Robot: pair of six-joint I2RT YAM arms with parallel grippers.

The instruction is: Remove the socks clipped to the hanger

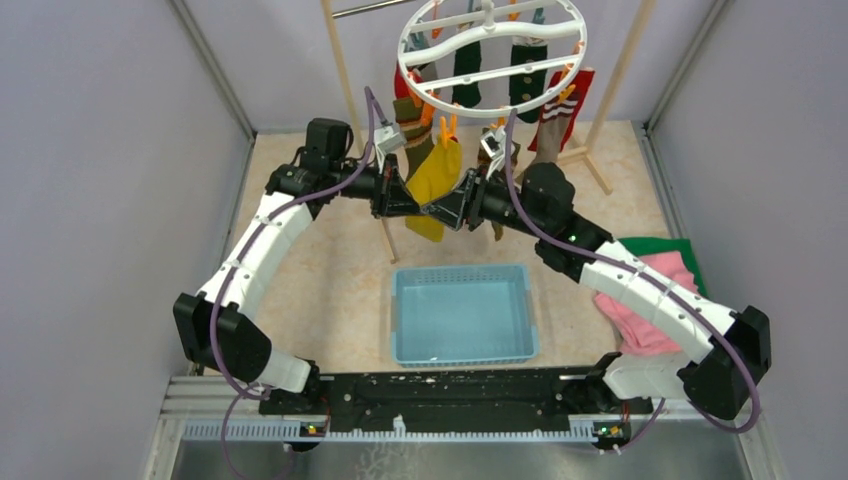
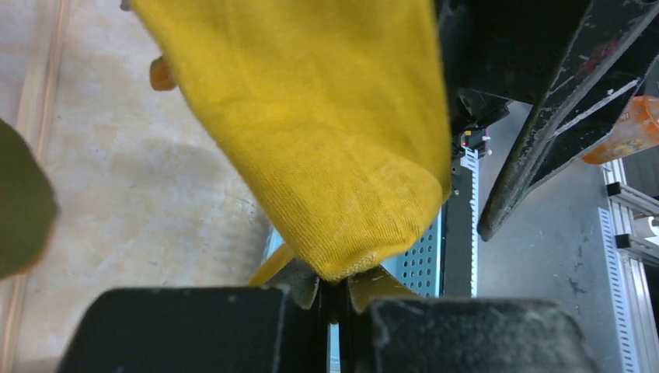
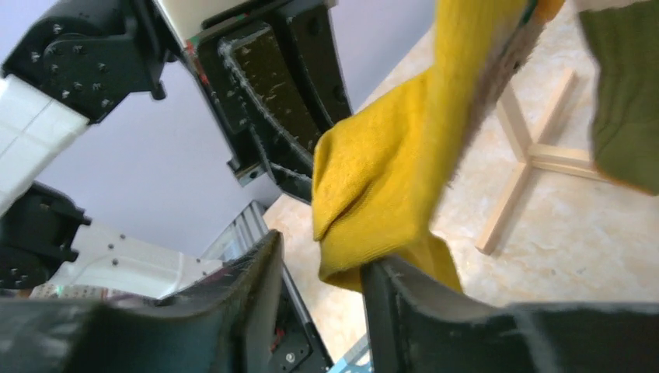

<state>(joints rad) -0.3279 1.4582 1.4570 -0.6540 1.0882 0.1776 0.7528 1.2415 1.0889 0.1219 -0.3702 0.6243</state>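
Blue basket (image 1: 462, 271) sits near hanging yellow sock (image 1: 433, 180); left claw (image 2: 332, 291) clenched on its toe; right claw (image 3: 322, 252) parted.

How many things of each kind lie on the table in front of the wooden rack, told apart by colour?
Blue basket: 1
Pink cloth: 1
Green cloth: 1
Total: 3
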